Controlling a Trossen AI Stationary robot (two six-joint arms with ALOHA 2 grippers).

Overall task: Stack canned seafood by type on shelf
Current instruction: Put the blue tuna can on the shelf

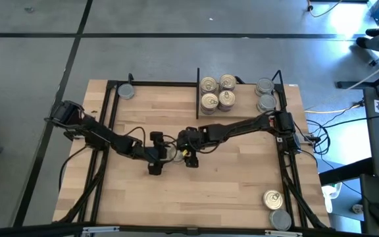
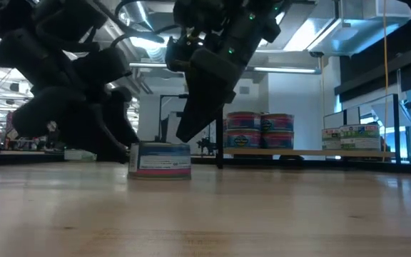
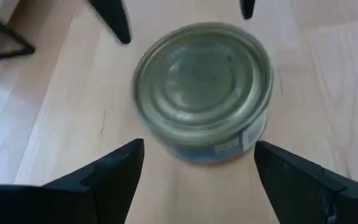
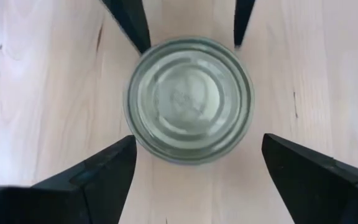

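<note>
Dull grey, the lid of the tin (image 1: 170, 153) shows between both grippers at the table's middle, well apart from the shelf (image 1: 170, 84). Left gripper (image 3: 197, 171) and right gripper (image 4: 194, 168) both stand spread around it, neither pinching. Best that one arm backs off, the other centring before closing.

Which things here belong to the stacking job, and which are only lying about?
Belong to the job:
- tin between the two hands
- left hand, open
- right hand, open
- gold-lid tins on the shelf
- grey-lid tins on the shelf
- lone tin at the far left corner
- two tins at the near right corner
- shelf

Lying about:
- cables beside the table
</note>
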